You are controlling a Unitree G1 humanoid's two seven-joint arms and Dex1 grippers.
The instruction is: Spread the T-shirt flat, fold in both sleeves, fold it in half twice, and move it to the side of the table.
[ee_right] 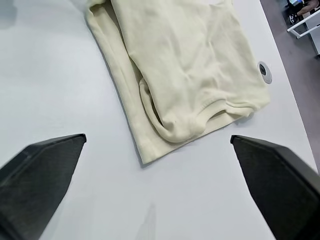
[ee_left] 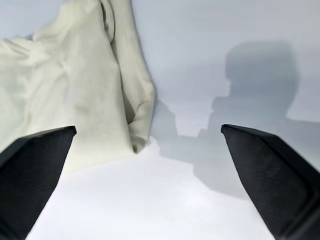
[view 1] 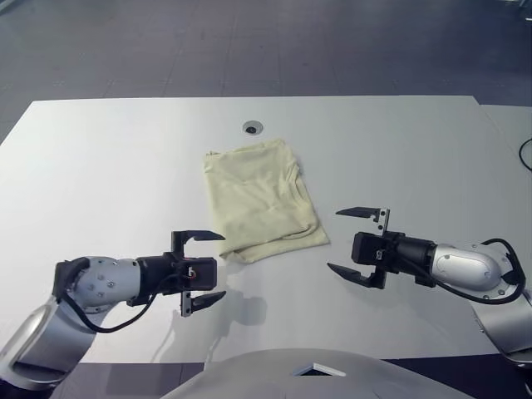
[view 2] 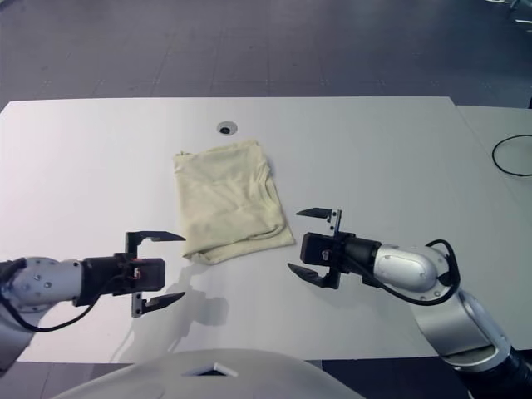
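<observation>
The T-shirt (view 1: 260, 199) lay folded compactly on the table (view 1: 100, 166); moving it aside apparently was not yet done. Left gripper (view 1: 224, 265) and right gripper (view 1: 332, 239) stood wide open, empty.

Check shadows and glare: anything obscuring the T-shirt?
Left eye view: left hand casts a soft shadow on the table, not on the T-shirt. Left wrist view: darker shadow on bare table beside the T-shirt. Right wrist view: even light, no glare on the T-shirt.
</observation>
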